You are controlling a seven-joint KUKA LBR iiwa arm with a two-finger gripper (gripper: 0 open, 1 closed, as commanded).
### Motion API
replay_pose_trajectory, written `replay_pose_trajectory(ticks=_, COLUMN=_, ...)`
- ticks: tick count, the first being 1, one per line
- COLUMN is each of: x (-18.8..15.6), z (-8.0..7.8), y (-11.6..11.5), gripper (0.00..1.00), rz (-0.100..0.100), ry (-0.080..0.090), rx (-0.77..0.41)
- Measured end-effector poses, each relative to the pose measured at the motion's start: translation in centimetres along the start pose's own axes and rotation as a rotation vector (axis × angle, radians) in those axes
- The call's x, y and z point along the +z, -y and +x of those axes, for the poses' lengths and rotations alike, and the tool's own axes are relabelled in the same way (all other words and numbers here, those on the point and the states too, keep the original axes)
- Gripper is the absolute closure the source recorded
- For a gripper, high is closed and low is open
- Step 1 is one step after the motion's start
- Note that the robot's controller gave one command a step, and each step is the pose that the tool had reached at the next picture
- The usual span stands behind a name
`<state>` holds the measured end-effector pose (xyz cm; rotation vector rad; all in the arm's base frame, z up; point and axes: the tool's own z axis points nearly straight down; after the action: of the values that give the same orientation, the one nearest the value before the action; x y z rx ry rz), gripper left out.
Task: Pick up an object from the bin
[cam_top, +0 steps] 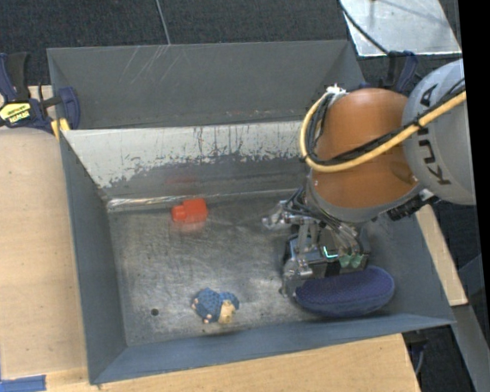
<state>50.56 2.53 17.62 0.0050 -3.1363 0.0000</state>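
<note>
Near right corner of bin [95,248]: dark blue oval pouch [349,295], lying flat. Left of it, by the near wall: small blue-and-tan toy [214,306]. Pincer [316,261] low over the pouch's far edge; whether wide or narrow, cannot tell. Farther back, left of centre: orange block [190,212].

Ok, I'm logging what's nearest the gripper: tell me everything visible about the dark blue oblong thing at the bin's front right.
The dark blue oblong thing is rounded and padded-looking, like a soft pouch, matte, probably fabric. It lies flat, lengthwise along the bin's front wall in the right corner, seemingly against it. The gripper hangs over its back edge and hides part of it; whether they touch is unclear.
</note>
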Motion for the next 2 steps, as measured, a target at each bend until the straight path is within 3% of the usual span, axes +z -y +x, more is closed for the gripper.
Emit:
replay_pose_trajectory(ticks=1, x=10.46, z=0.61, y=-7.16, gripper=0.00, rz=0.001, ry=0.013, rx=-0.152)
replay_pose_trajectory(ticks=2, x=10.00, z=0.16, y=-7.22, gripper=1.00, rz=-0.003, ry=0.028, rx=-0.147)
